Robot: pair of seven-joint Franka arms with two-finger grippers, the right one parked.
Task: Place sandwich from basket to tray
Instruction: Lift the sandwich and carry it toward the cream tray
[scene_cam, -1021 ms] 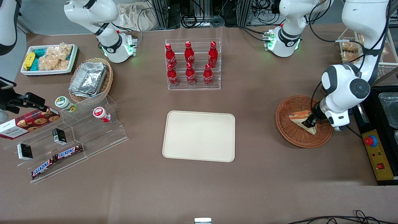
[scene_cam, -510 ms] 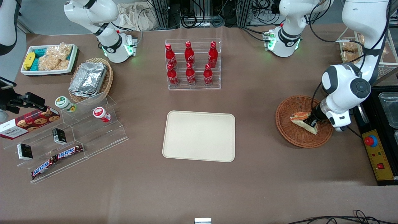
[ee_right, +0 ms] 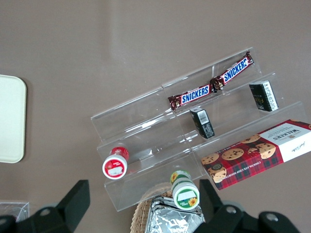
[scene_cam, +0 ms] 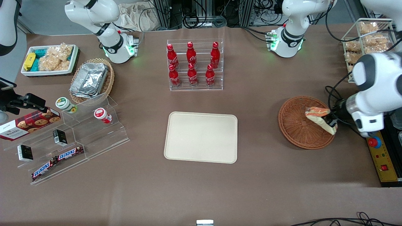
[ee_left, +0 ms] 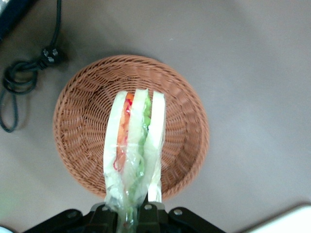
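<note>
A clear rack of six red cola bottles (scene_cam: pixel 194 65) stands at upper centre. At upper left sit a white bin of snacks (scene_cam: pixel 49 59) and a tan wicker basket of foil containers (scene_cam: pixel 91 80). Lower left, a stepped acrylic stand (scene_cam: pixel 75 138) carries Snickers bars (scene_cam: pixel 57 158), a cookie box (scene_cam: pixel 29 123) and two small cups (scene_cam: pixel 66 104).

A brown table (scene_cam: pixel 257 182) carried everything. On it the cream tray (scene_cam: pixel 201 137) lay near the middle, with the reddish-brown basket (scene_cam: pixel 295 131) toward the working arm's end. A clear rack of red bottles (scene_cam: pixel 194 65) stood farther from the camera than the tray. The gripper (scene_cam: pixel 331 121), clamped on the sandwich (scene_cam: pixel 317 114), hung above the basket.
</note>
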